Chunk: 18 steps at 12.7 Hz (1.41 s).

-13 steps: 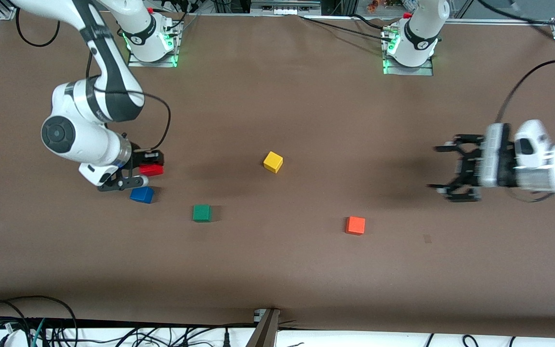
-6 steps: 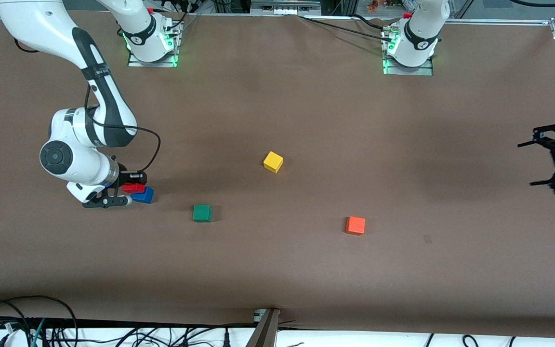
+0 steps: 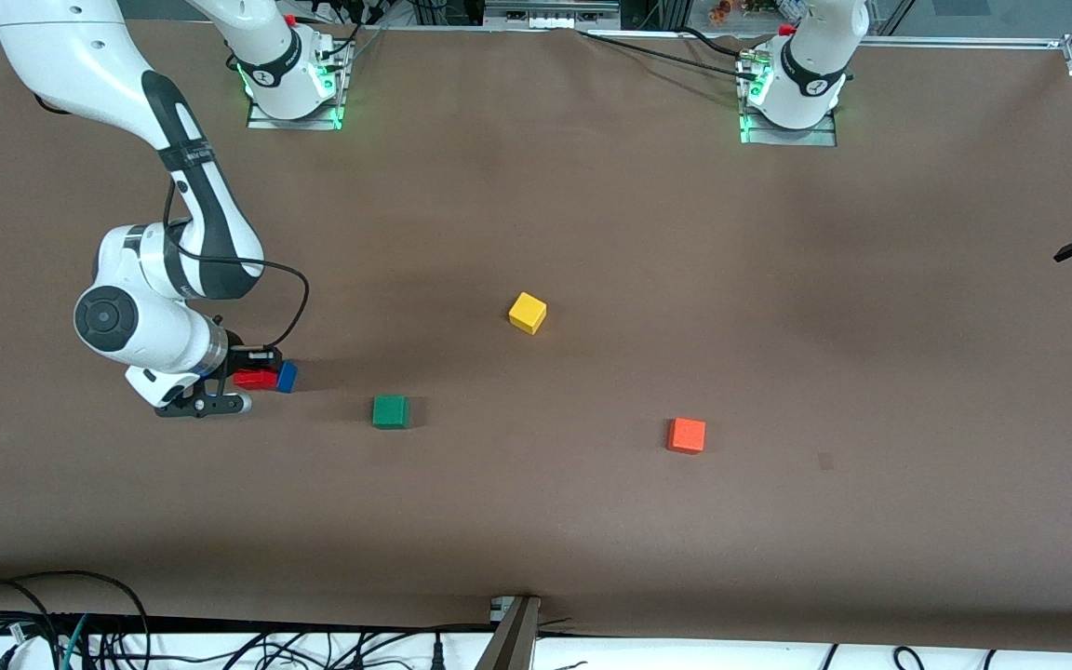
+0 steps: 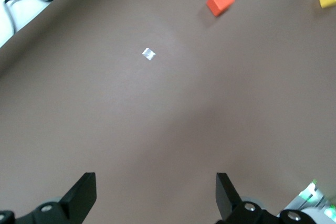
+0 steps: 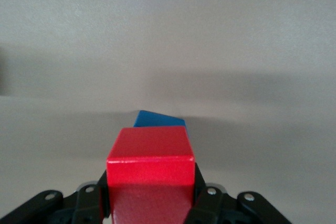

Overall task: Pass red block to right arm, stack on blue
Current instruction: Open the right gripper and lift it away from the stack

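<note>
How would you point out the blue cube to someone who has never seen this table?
Start at the right arm's end of the table, where the right gripper holds the red block low in its shut fingers. The blue cube sits on the table, mostly hidden by that red block. It is the only blue one; the green cube lies apart, nearer the front camera.
</note>
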Tool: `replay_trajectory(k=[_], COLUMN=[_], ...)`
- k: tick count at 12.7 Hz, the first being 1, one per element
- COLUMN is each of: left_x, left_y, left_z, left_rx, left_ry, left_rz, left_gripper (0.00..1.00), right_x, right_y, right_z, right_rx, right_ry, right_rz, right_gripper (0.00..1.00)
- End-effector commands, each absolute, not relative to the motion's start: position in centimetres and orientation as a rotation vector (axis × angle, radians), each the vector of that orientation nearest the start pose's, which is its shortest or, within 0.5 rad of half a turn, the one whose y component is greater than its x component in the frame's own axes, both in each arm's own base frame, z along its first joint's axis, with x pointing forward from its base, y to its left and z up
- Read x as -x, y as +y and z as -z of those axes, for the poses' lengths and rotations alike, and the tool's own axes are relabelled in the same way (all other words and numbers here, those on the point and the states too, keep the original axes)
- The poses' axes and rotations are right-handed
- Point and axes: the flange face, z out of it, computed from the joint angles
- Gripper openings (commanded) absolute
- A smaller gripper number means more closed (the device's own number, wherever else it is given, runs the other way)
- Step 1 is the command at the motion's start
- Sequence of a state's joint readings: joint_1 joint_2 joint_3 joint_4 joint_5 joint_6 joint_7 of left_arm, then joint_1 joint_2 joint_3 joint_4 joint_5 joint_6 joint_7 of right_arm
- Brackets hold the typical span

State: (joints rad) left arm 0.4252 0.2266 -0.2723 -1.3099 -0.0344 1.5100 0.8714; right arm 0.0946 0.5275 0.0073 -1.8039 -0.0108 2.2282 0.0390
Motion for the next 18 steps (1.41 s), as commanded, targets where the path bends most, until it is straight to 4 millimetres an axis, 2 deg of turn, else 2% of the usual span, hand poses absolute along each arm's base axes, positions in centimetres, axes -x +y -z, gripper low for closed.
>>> replay_trajectory(k=[1, 3, 4, 5, 8, 10, 12, 13, 14, 15, 16, 17, 18], left_x=[-59.8, -59.4, -59.5, -59.5, -59.4, -59.3, -58.9, -57.9, -57.6, -57.5, -57.1, -56.1, -55.2], left_y=[10.0, 8.6, 7.8, 7.6, 6.3, 6.0, 5.5, 5.0, 4.6, 3.1, 3.0, 1.4, 0.7], left_z=[-63.3, -63.9, -64.1, -64.2, -64.6, -64.9, -65.3, -66.1, -66.0, -66.1, -66.3, -66.3, -66.3], left_rx=[3.066, 3.095, 3.106, 3.114, 3.103, 3.103, 3.099, 3.089, 3.088, 3.085, 3.095, 3.101, 3.109], left_ry=[0.839, 0.721, 0.700, 0.700, 0.727, 0.735, 0.745, 0.738, 0.723, 0.718, 0.645, 0.586, 0.497], left_rz=[0.039, 0.033, 0.040, 0.047, 0.054, 0.060, 0.057, 0.060, 0.051, 0.046, 0.032, 0.011, 0.000], left_gripper=[1.00, 1.00, 1.00, 1.00, 1.00, 1.00, 1.00, 1.00, 1.00, 1.00, 1.00, 1.00, 1.00], right_x=[-64.3, -64.2, -64.2, -64.1, -64.2, -64.5, -64.5, -64.2, -63.9, -63.5, -62.7, -62.2, -61.7], right_y=[6.4, 6.4, 6.6, 6.6, 6.9, 6.7, 5.7, 5.5, 5.7, 5.4, 5.2, 4.4, 3.5], right_z=[-23.6, -23.4, -23.4, -23.4, -24.0, -26.3, -32.5, -36.3, -40.5, -44.2, -47.4, -50.4, -53.6], right_rx=[3.163, 3.163, 3.163, 3.164, 3.163, 3.156, 3.158, 3.156, 3.151, 3.150, 3.153, 3.163, 3.164], right_ry=[-0.128, -0.128, -0.123, -0.118, -0.126, -0.118, -0.121, -0.123, -0.124, -0.128, -0.119, -0.106, -0.073], right_rz=[-0.177, -0.182, -0.184, -0.186, -0.174, -0.127, -0.057, -0.002, 0.083, 0.131, 0.098, 0.015, -0.066], right_gripper=[0.16, 0.18, 0.41, 0.99, 1.00, 1.00, 1.00, 1.00, 1.00, 1.00, 1.00, 1.00, 1.00])
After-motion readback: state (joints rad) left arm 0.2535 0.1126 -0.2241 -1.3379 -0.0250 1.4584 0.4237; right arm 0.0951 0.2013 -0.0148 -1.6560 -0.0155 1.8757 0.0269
